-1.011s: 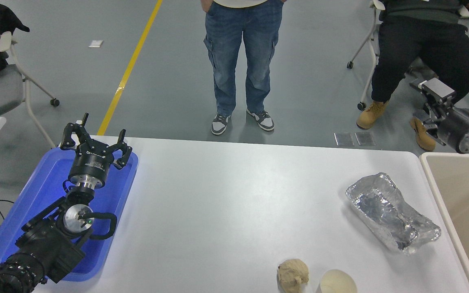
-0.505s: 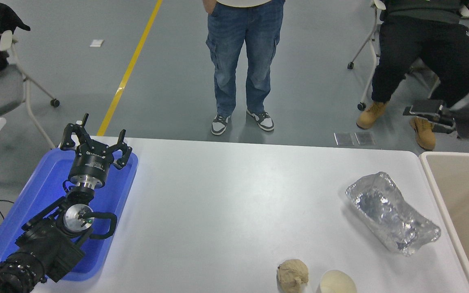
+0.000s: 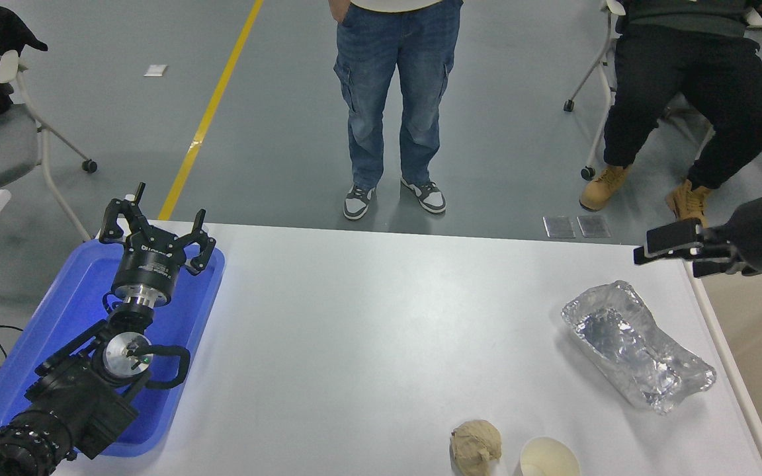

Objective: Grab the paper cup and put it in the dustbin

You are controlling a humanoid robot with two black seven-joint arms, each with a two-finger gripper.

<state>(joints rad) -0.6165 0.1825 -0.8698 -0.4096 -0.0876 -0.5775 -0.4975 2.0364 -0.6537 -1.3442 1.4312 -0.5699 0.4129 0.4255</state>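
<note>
The right claw (image 3: 669, 248) reaches in from the right edge, above the bench's (image 3: 368, 330) far right corner, holding nothing; its two flat fingers (image 3: 671, 238) stand wide apart, one above the other. It is well away from the cup (image 3: 548, 457), which stands upright at the bench's near edge, mouth up, its lower part cut off by the picture.

The cup looks light, thin-walled and easily crushed, and would probably tip at a nudge. A gentle pinch across the rim or upper wall should do, since the rolled rim is its stiffest part.

Just left of the cup sits a crumpled paper ball (image 3: 476, 445), close enough to crowd a finger on that side. A foil tray (image 3: 635, 347) lies between the claw and the cup, so a low reach would likely brush it. The bin (image 3: 728, 370) stands off the bench's right end. The left claw (image 3: 156, 228) is parked, spread wide, over a blue tray (image 3: 70, 311).
</note>
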